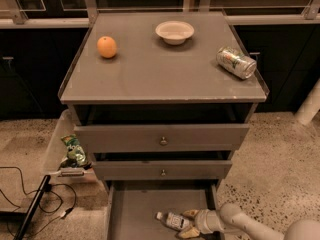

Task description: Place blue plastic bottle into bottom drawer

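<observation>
The blue plastic bottle (172,220) lies on its side inside the open bottom drawer (135,211), white cap pointing left. My gripper (189,223) reaches in from the lower right, its two tan fingers around the bottle's base end. The arm (250,224) runs off to the bottom right corner. The drawer floor left of the bottle is bare grey.
On the cabinet top stand an orange (106,47), a white bowl (174,32) and a silver-green can (235,62) lying on its side. Two upper drawers with knobs (163,141) are slightly out. A side bin with a green bag (74,151) hangs left; cables (30,199) lie on the floor.
</observation>
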You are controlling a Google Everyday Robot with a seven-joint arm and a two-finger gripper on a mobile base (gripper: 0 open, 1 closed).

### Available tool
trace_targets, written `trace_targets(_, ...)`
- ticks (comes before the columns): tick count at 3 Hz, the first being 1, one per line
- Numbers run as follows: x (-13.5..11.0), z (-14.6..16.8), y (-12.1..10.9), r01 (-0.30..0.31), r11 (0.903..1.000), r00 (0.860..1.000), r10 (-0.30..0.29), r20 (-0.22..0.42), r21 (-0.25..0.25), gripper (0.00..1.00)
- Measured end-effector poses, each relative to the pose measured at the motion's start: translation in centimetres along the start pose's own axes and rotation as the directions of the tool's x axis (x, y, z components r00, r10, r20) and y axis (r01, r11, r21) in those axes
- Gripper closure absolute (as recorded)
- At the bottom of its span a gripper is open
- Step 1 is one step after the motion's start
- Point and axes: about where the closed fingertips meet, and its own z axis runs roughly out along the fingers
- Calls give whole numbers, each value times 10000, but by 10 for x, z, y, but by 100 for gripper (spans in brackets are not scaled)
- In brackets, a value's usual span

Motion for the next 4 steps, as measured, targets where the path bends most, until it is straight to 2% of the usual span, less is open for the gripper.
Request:
trace_targets(1, -5, -3, 3, 148, 9998, 9999, -148, -44, 89, 0)
trace_targets(2, -37, -44, -2, 1093, 9886, 9937, -1061, -358, 1040, 0)
trace_targets(3, -70, -93, 7, 2030, 9648, 9783, -1924, -775, 1673, 0)
trace_targets(4, -95, -131, 41, 2632, 9508, 9643, -2540, -755, 1634, 0)
